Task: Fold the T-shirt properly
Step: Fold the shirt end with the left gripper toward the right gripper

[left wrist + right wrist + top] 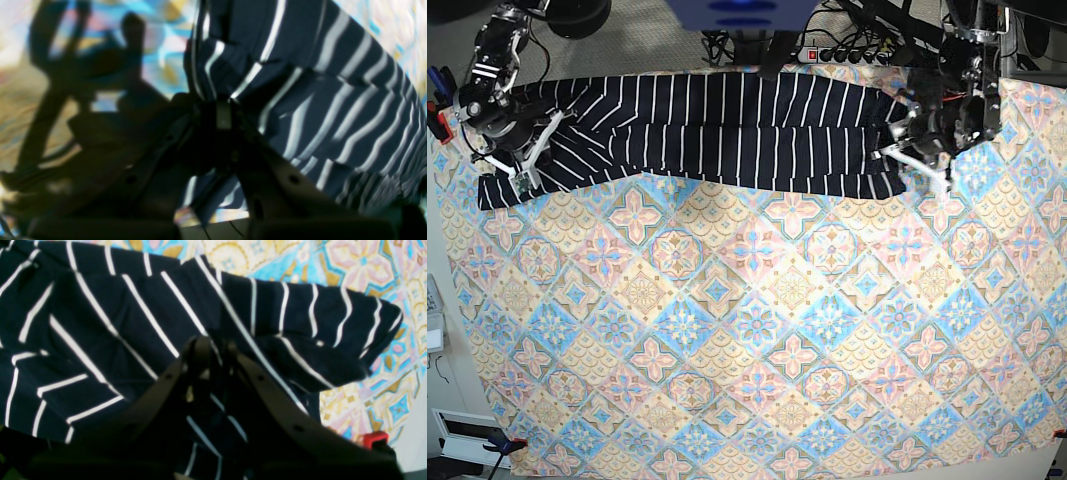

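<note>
My left gripper [217,106] is closed on the right-hand end of the T-shirt [727,150], which lies along the far part of the tablecloth [757,330]. The right gripper [213,350] is over the opposite end, nearly closed; whether it pinches cloth, I cannot tell.

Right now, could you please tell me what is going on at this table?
A two-armed robot is folding a striped T-shirt. Its left gripper is closed on one end of the shirt, and its right gripper is down at the other end. The shirt lies in a long, layered strip across the patterned tablecloth, its right-arm end still rumpled.
</note>
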Controlling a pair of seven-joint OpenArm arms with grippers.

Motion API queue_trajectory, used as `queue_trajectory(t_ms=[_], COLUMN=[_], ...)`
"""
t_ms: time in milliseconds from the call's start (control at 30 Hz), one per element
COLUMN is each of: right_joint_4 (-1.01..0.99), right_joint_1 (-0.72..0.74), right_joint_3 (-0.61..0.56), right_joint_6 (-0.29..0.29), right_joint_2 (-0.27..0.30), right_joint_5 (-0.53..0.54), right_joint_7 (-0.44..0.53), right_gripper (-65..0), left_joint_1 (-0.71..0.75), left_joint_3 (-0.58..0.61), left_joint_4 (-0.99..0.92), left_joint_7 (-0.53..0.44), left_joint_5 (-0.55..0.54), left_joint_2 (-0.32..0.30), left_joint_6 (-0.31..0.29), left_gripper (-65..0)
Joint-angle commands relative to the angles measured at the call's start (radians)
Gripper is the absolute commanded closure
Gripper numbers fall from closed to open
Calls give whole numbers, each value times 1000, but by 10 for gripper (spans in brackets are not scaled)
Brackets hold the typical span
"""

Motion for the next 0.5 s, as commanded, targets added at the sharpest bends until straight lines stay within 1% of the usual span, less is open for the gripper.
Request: queue_trajectory(t_ms=[0, 267, 400, 467], right_joint_4=[18, 37, 77, 97], right_joint_1=[1, -1, -2, -4], right_joint_3=[-11, -126, -163, -177], right_joint_6=[-4, -4, -4, -4], right_joint_2=[13, 13, 13, 13], right_joint_5=[5, 5, 5, 5], right_joint_7=[9, 9, 9, 9], right_gripper=[-59, -59, -59, -58], left_joint_1=[-3, -2, -2, -2], left_joint_3=[-32, -236, -341, -413], left_joint_4=[14, 14, 14, 14], left_joint_7=[-12, -13, -13, -13], left_joint_5=[19, 21, 21, 21], left_joint_2=[-18, -18, -18, -18], left_joint_6=[7, 7, 5, 5], left_gripper=[0, 0, 0, 0])
